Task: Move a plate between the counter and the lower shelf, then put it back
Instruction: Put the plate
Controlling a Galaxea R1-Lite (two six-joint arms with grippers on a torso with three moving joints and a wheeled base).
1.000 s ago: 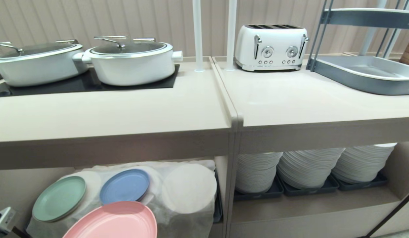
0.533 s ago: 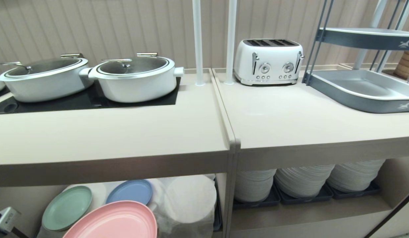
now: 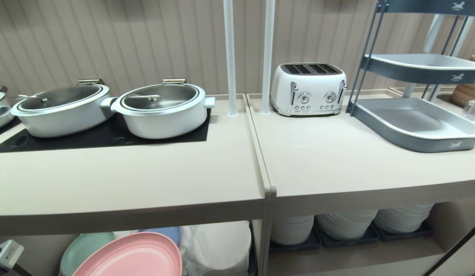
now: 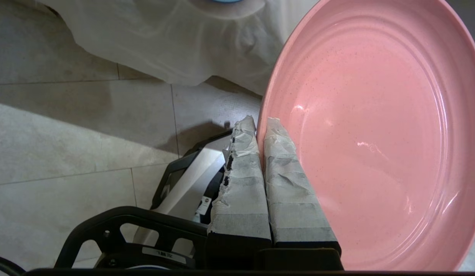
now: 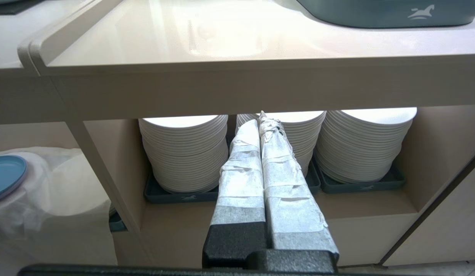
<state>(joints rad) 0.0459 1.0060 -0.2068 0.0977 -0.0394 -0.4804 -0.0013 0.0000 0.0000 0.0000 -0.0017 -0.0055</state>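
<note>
Pink plate [image 4: 371, 126] hangs clamped by its rim in the left pincer [image 4: 260, 126] — held below the counter [image 3: 126, 184], before the lower shelf [image 4: 176, 50]. Right pincer [image 5: 260, 122] — closed, empty.

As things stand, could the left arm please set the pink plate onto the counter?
Probably not yet: the left end effector grips the plate by its rim below the counter, whose thick front edge lies beyond it.
</note>
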